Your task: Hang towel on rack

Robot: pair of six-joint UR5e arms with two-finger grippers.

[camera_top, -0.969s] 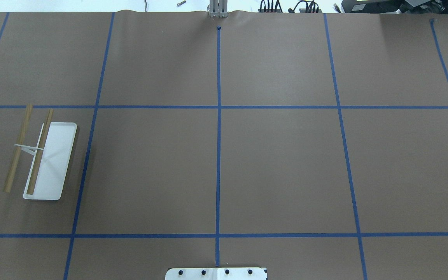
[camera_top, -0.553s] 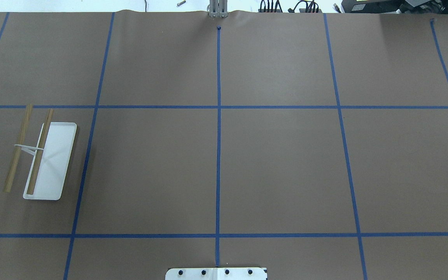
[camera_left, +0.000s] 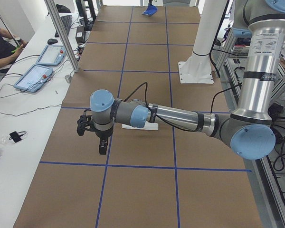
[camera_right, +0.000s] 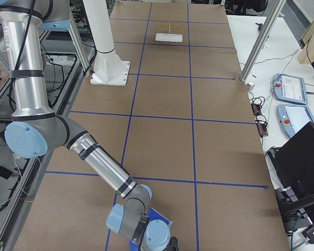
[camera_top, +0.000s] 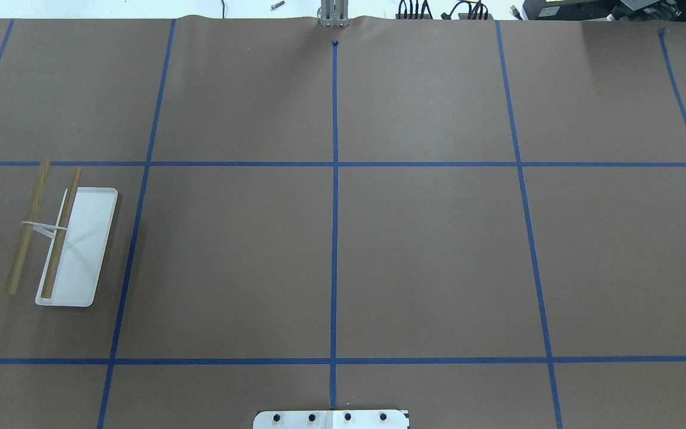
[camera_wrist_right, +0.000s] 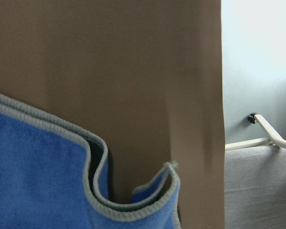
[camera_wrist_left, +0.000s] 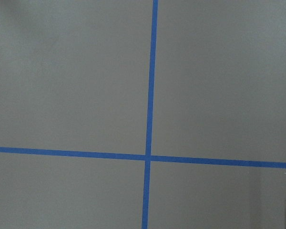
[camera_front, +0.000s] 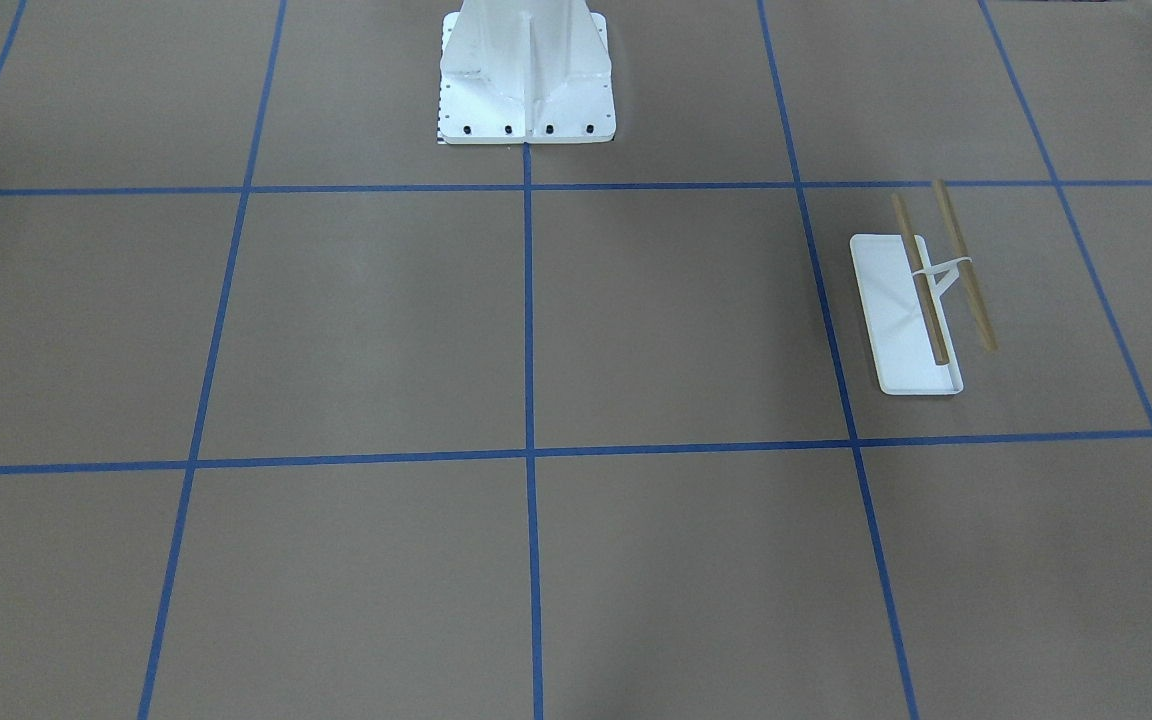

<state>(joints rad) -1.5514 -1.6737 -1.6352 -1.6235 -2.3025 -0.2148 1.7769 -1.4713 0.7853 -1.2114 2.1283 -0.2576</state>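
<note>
The rack (camera_top: 75,244) stands on its white tray base with two tan rods, at the table's left in the overhead view and at the right in the front-facing view (camera_front: 911,310). It is bare. The blue towel (camera_wrist_right: 38,176) with its grey border lies rumpled at the table's right end, close under my right wrist camera. It also shows in the exterior right view (camera_right: 158,217). My right gripper (camera_right: 170,243) is over it; I cannot tell whether it is open or shut. My left gripper (camera_left: 102,149) hangs over the table near the rack (camera_left: 140,126); I cannot tell its state either.
The white robot pedestal (camera_front: 526,70) is bolted at the table's near middle. The table's edge (camera_wrist_right: 222,119) runs just beside the towel. Blue tape lines (camera_top: 334,208) cross the brown cover. Operator tablets (camera_left: 38,76) and a person sit on the side bench.
</note>
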